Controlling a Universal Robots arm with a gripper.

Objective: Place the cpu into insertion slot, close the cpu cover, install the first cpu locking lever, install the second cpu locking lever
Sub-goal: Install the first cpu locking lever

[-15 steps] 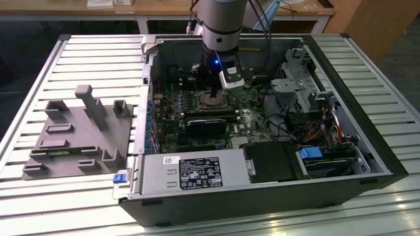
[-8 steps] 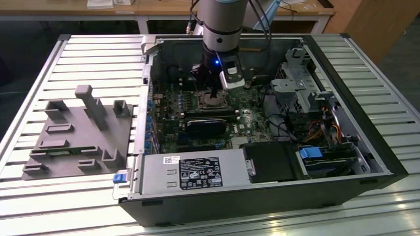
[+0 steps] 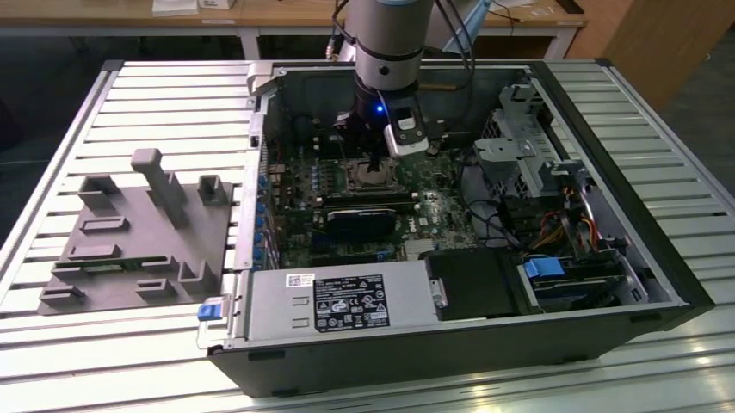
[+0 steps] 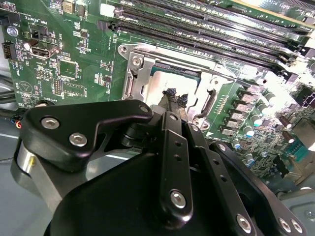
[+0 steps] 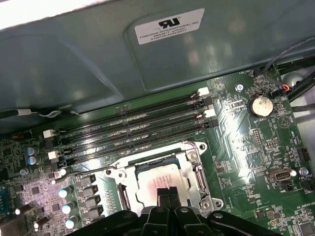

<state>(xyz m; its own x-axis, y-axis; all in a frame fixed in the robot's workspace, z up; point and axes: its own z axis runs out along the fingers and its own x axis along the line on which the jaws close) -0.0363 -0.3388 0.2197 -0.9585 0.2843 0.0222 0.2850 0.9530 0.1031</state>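
we see the cpu (image 5: 156, 178) seated in the insertion slot (image 5: 126, 194), cpu cover (image 5: 197, 169) down around it, jaws nearly closed, holding nothing, just above; risk: lateral drift could scrape the chip or skew the cover.

The cpu (image 5: 158, 178), a flat square chip with a dull silver top, lies level in the insertion slot (image 5: 125, 195). The slot is a silver-rimmed socket on the green board, toward the far side of the open case. The cpu cover (image 5: 196, 169), a thin silver window frame, lies flat around the chip. One thin wire locking lever (image 5: 88, 170) juts sideways past the socket.
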